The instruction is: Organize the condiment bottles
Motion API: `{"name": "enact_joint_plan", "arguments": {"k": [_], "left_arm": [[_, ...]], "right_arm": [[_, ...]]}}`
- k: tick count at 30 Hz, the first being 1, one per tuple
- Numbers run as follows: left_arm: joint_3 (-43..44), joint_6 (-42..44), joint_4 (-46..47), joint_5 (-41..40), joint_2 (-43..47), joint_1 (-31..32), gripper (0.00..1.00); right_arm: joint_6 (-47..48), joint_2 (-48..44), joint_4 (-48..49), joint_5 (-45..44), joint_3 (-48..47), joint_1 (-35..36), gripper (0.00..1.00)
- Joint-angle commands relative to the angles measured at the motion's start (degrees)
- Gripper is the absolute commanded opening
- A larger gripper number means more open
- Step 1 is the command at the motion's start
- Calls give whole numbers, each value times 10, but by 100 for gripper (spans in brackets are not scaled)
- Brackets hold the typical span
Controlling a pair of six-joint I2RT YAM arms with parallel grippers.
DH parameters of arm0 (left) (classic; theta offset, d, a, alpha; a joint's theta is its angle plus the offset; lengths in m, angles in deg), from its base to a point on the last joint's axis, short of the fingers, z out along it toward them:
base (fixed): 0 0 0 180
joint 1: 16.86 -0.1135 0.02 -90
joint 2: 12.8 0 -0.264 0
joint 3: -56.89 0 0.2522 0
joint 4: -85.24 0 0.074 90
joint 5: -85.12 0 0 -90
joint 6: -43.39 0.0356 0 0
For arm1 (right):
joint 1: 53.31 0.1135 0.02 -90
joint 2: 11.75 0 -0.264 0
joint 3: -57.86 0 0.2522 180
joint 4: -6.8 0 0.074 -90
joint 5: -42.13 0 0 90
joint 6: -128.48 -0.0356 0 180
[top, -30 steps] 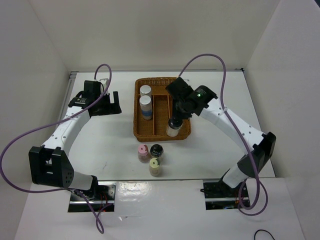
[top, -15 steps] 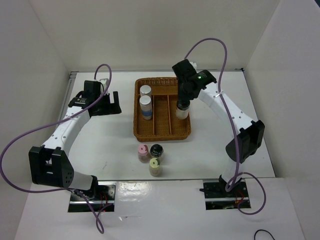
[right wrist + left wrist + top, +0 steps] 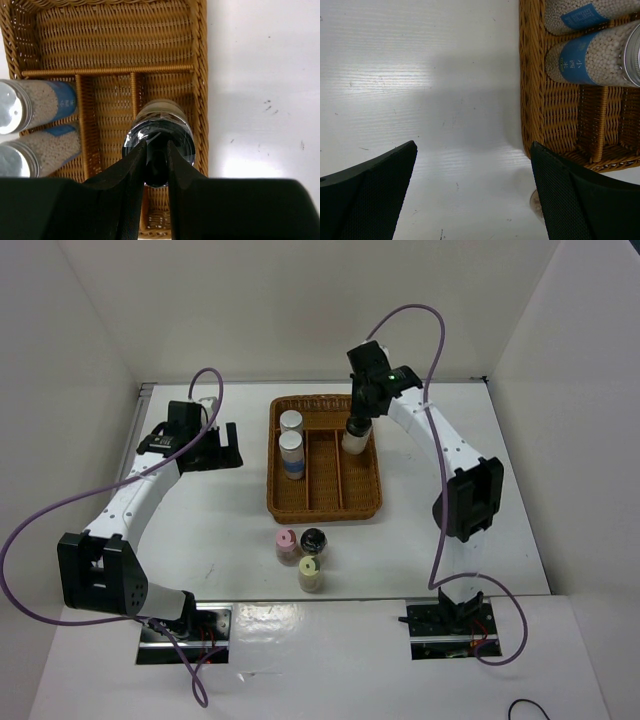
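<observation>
In your right wrist view, the right gripper [image 3: 156,152] covers the middle of the black top of the clear bottle [image 3: 180,135]. The bottle's base is out of sight, so you cannot tell whether it rests on the floor of the wicker basket [image 3: 200,75]. In your left wrist view, the two blue-labelled bottles [image 3: 587,60] run off the top and right edges. A pale rounded thing [image 3: 535,202] sits mostly behind a finger [image 3: 580,200] of the left gripper [image 3: 473,145].

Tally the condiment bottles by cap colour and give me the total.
Silver-capped bottles: 2
Black-topped bottles: 2
Pink-capped bottle: 1
Yellow-capped bottle: 1
Total: 6
</observation>
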Motion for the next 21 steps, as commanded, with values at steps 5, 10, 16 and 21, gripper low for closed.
{"name": "enact_joint_plan", "arguments": {"k": [5, 10, 16, 21], "left_arm": [[24, -4, 18, -3, -13, -4, 100], [29, -9, 18, 4, -18, -9, 100], [34, -4, 18, 15, -24, -9, 100], [29, 28, 24, 15, 22, 17, 100]], "right_arm": [[23, 57, 53, -11, -68, 4, 0], [36, 81, 53, -34, -75, 4, 0], [42, 113, 53, -52, -80, 4, 0], [47, 119, 64, -34, -67, -1, 37]]}}
